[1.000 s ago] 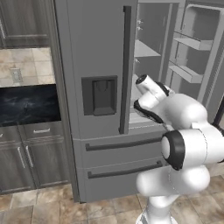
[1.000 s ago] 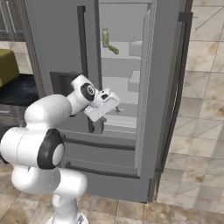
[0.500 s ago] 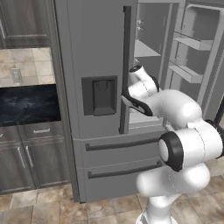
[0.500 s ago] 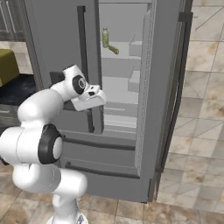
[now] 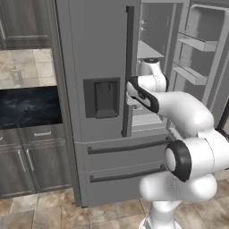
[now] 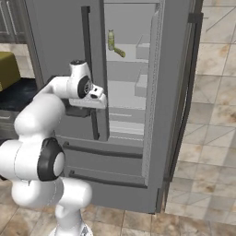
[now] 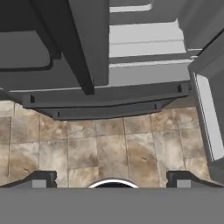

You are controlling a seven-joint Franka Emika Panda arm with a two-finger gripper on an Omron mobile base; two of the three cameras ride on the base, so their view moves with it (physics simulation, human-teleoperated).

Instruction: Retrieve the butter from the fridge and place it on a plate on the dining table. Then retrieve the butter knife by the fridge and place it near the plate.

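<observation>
The gripper (image 7: 112,178) stands with its jaws spread wide and nothing between them, pointing down at the tiled floor (image 7: 109,148) in front of the fridge (image 5: 98,67). The butter (image 6: 120,52) lies on an upper shelf inside the open right compartment, well above the jaws and beyond them, just beside an upright pale green bottle (image 6: 111,40).

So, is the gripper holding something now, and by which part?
Nothing is held. The gripper stands open with only floor between its fingertips, in front of the fridge. The butter lies on its shelf.
</observation>
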